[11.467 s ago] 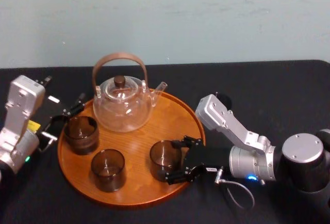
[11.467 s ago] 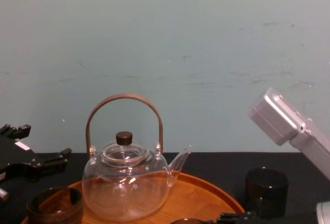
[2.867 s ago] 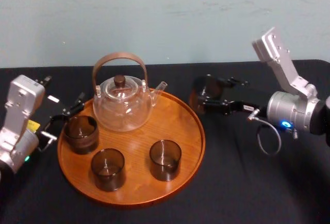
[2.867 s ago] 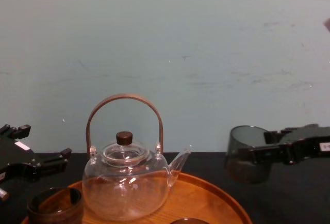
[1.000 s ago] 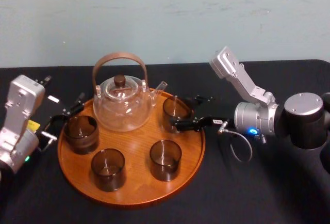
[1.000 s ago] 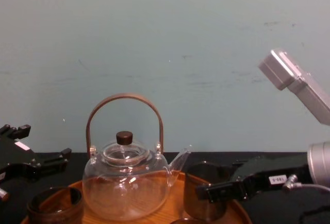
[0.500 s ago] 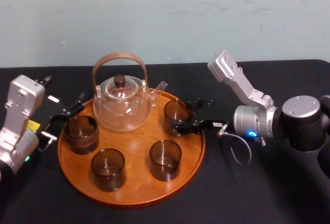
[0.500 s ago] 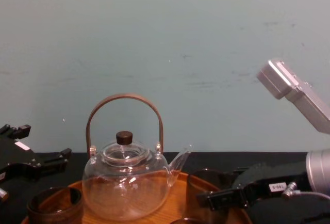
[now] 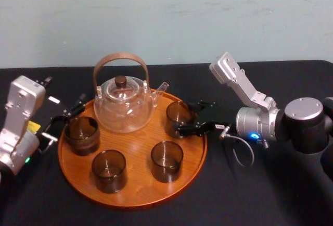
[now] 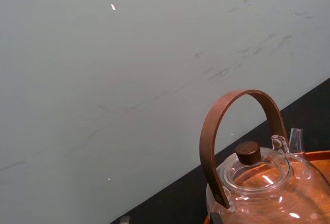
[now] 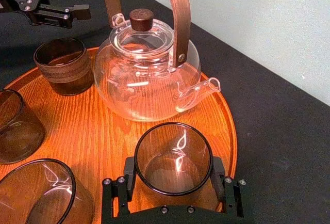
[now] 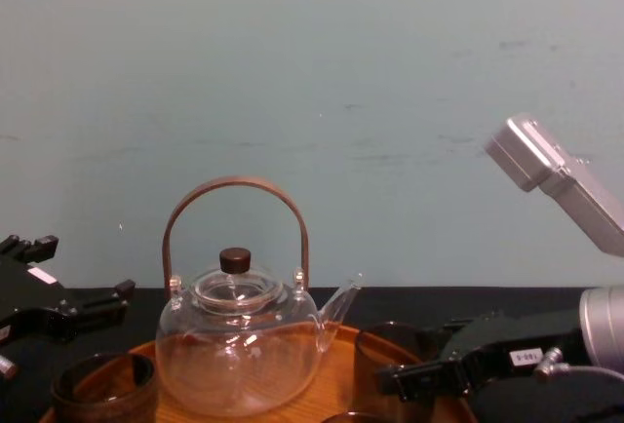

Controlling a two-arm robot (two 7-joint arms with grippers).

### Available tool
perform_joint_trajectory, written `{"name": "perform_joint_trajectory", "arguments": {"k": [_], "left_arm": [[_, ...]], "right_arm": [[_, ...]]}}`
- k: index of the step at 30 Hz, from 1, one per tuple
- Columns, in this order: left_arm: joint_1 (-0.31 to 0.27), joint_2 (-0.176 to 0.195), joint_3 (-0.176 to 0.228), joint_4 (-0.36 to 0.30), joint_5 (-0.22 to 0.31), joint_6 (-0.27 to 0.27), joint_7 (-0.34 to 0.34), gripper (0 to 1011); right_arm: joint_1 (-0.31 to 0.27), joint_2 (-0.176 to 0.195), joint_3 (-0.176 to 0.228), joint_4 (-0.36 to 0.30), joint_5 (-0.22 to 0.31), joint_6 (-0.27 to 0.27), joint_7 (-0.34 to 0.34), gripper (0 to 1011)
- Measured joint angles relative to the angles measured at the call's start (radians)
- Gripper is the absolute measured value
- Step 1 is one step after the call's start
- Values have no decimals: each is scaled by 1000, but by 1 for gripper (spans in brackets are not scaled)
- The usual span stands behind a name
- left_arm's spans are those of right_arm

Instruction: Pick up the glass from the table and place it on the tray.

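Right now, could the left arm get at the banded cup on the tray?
Probably yes. The open left gripper sits beside the banded cup at the tray's left edge, nothing between them; the right gripper is across the tray at the glass.

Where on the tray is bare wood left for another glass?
The tray is bare in its middle, ringed by the teapot and four glasses, and along its near rim. Crowded: the right rim, where the right gripper flanks the glass by the spout, and the left rim, by the parked left gripper.
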Motion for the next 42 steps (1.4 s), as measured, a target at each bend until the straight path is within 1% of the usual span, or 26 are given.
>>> {"name": "perform_joint_trajectory", "arguments": {"k": [2,6,7,8,28,33,42], "left_arm": [[0,0,0,0,0,0,0,1001],[0,0,0,0,0,0,0,1001],[0,0,0,0,0,0,0,1001],[0,0,0,0,0,0,0,1001],[0,0,0,0,0,0,0,1001],[0,0,0,0,0,0,0,1001],[0,0,0,0,0,0,0,1001]], "right_arm": [[0,0,0,0,0,0,0,889],[0,0,0,0,1,0,0,981],[0,0,0,0,1,0,0,981],[0,0,0,0,1,0,0,1002],[0,0,0,-1,3,1,2,1002],[-16,20,12,-29,16,1,13,1002],[-74,88,48,-125,46,9,8,1003]]}}
